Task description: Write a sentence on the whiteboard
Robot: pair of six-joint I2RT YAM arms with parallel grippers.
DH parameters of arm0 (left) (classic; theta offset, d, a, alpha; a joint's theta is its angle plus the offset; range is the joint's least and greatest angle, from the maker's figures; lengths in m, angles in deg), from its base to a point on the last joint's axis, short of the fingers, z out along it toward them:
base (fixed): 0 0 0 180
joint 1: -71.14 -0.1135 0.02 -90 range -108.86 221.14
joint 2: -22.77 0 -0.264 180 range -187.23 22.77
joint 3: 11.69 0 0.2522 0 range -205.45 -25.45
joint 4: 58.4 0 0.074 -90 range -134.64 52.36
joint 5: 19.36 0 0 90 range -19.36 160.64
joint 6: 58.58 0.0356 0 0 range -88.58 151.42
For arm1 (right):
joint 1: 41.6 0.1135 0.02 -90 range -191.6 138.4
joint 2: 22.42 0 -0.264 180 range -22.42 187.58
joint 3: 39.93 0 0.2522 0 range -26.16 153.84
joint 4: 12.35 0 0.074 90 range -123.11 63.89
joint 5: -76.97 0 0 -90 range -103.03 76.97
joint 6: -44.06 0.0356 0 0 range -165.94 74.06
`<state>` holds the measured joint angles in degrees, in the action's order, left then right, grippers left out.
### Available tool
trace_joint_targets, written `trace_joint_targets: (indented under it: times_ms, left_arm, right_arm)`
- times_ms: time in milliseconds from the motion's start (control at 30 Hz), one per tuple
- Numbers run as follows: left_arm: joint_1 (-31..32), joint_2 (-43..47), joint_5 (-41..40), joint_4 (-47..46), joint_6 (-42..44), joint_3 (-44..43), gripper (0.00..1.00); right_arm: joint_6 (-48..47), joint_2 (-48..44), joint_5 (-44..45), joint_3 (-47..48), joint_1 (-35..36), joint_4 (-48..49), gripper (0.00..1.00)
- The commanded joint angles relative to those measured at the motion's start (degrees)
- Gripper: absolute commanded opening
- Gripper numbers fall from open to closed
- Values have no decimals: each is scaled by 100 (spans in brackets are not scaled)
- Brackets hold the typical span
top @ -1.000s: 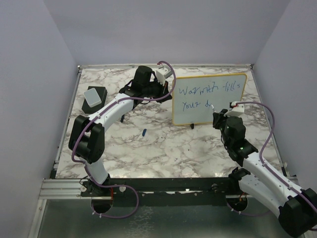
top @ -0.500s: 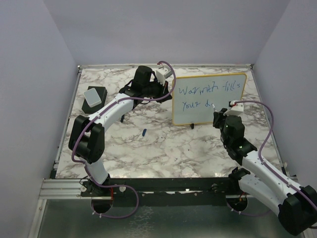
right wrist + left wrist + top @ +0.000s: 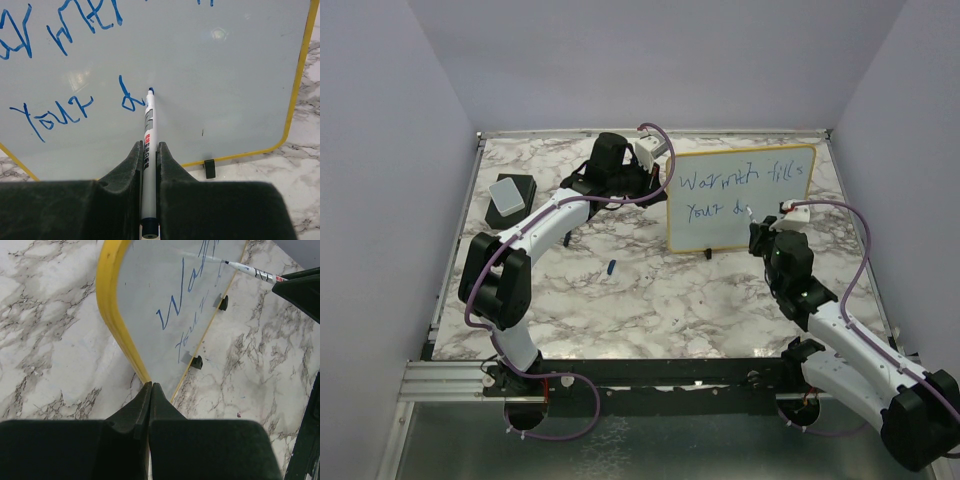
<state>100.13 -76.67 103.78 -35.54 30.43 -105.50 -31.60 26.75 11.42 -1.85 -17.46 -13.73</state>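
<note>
left gripper [image 3: 150,386]: jaws fully closed, extended far forward | right gripper [image 3: 148,146]: jaws clamped on pen [image 3: 148,117], pointing forward

right tool [image 3: 148,150] | shifted slightly toward whiteboard [image 3: 760,190] — marker [image 3: 148,120] along

sentence [image 3: 60,111] top (right wrist) off-frame

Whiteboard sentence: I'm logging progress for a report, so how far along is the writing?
Done: the sentence reads "Warmth fills" on top, "your" and a "d" below on the whiteboard. In hand: the right gripper holds the marker, tip at the board beside that d, while the left gripper is closed and empty at the yellow frame. Left: the rest of the last word.
</note>
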Motion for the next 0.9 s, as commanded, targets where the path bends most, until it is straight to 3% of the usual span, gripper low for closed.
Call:
trace_joint_targets:
  times_ms: [0, 867]
  left_arm:
    - [25, 213, 136, -45, 56, -98, 0]
    - [21, 239, 131, -41, 55, -99, 0]
  right_arm:
    - [-82, 39, -253, 114, -27, 88, 1]
    - [304, 62, -140, -24, -32, -416, 1]
